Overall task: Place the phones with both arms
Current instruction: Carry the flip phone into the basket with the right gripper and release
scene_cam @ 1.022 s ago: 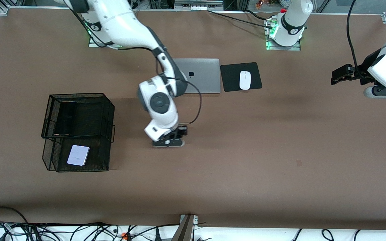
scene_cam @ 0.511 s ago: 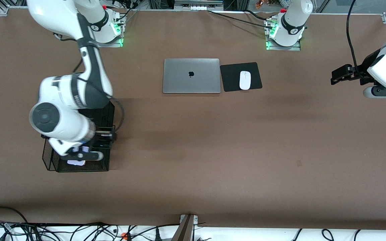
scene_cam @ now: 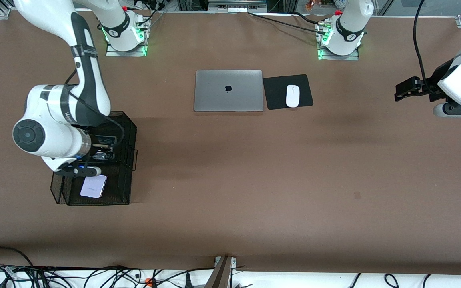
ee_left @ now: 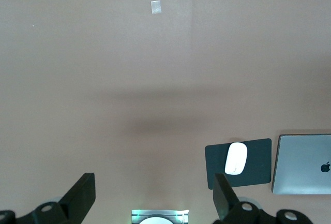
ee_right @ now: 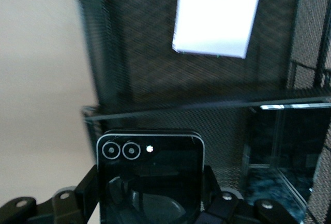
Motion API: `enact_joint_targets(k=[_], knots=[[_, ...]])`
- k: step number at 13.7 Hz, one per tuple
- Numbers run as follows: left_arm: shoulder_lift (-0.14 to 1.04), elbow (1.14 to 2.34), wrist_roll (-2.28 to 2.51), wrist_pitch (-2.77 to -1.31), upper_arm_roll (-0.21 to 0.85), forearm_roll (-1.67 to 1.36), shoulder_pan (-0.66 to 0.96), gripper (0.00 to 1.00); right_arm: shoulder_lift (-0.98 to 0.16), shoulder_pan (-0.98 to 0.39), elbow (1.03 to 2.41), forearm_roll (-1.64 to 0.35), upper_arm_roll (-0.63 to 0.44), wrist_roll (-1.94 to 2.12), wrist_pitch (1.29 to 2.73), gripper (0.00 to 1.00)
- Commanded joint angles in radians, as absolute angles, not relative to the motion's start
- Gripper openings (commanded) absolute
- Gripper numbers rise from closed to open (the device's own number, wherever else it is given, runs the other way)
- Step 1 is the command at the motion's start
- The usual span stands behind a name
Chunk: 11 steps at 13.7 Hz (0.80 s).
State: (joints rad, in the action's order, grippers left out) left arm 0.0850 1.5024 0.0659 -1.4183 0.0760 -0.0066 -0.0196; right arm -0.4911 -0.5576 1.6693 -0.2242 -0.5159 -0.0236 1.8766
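Observation:
My right gripper (scene_cam: 102, 149) is over the black mesh basket (scene_cam: 128, 120) and is shut on the squarish black phone (ee_right: 150, 177), which has two camera rings. It shows in the right wrist view (ee_right: 150, 195) below the rail between the basket's two compartments. The lavender-white phone (scene_cam: 93, 186) lies flat in the compartment nearer to the front camera and also shows in the right wrist view (ee_right: 217, 14). A glossy dark slab, the long black phone (ee_right: 282, 154), lies in the farther compartment. My left gripper (scene_cam: 404, 90) waits open and empty over bare table at the left arm's end, also seen in the left wrist view (ee_left: 152, 200).
A shut silver laptop (scene_cam: 228, 91) lies on the table between the two bases. Beside it a white mouse (scene_cam: 292, 96) sits on a black pad (scene_cam: 274, 94). The basket (ee_right: 103, 79) has thin raised wire walls.
My right arm swung from the middle of the table to the basket with the black phone. It then shifted from the nearer compartment toward the farther one. The left arm has not moved.

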Motion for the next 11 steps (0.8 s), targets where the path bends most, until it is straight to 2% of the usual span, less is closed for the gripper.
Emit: enact_joint_targets(k=[1,3,4,5,6,7,8,11], knots=[[0.063,1.525,0.058,-1.431,0.075,-0.028,-0.021,1.0,-0.446,-0.577,1.739,-0.221,-0.525,-0.011,1.898,0.01],[0.063,1.525,0.058,-1.431,0.075,-0.026,-0.021,1.0,-0.451,-0.577,1.758,-0.224,-0.525,-0.011,1.898,0.01],[0.063,1.525,0.058,-1.43,0.075,-0.028,-0.021,1.0,-0.454,-0.577,1.758,-0.224,-0.525,-0.011,1.898,0.06],[0.063,1.525,0.058,-1.43,0.075,-0.028,-0.021,1.0,-0.459,-0.577,1.756,-0.224,-0.525,-0.011,1.898,0.18],[0.061,1.525,0.058,-1.43,0.075,-0.028,-0.021,1.0,-0.46,-0.577,1.753,-0.225,-0.525,-0.014,1.899,0.55],[0.063,1.525,0.058,-1.43,0.075,-0.026,-0.021,1.0,-0.46,-0.577,1.747,-0.225,-0.525,-0.02,1.899,0.87],[0.063,1.525,0.058,-1.43,0.075,-0.026,-0.021,1.0,-0.46,-0.577,1.741,-0.225,-0.526,-0.024,1.898,0.98],[0.061,1.525,0.058,-1.43,0.074,-0.026,-0.023,1.0,-0.46,-0.574,1.706,-0.225,-0.535,-0.029,1.896,0.99]])
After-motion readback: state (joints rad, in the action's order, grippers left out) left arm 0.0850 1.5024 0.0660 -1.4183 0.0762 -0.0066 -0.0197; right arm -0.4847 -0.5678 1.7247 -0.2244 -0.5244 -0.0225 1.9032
